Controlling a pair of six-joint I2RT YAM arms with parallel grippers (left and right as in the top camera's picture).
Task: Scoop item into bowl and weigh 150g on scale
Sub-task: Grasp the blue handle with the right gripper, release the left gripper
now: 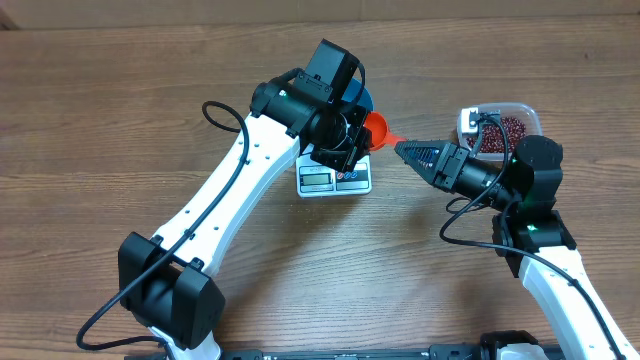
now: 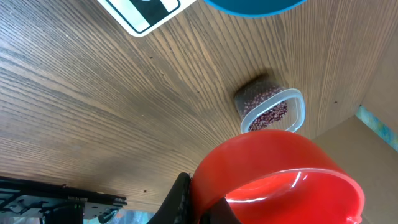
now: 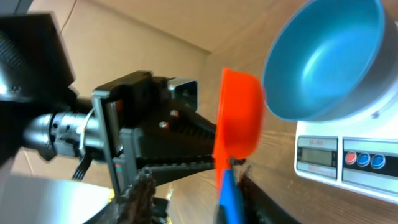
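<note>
Overhead: left pincer clamps scoop, handle pointing at right pincer (straddling it, grip unclear).

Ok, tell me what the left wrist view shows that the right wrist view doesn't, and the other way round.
Only the left wrist view: the clear tub of beans.
Only the right wrist view: the empty inside of the blue bowl, the scale with its display and buttons, and the left arm.
Both: the red scoop, plus the bowl and scale, which the left wrist view catches only at its top edge.
</note>
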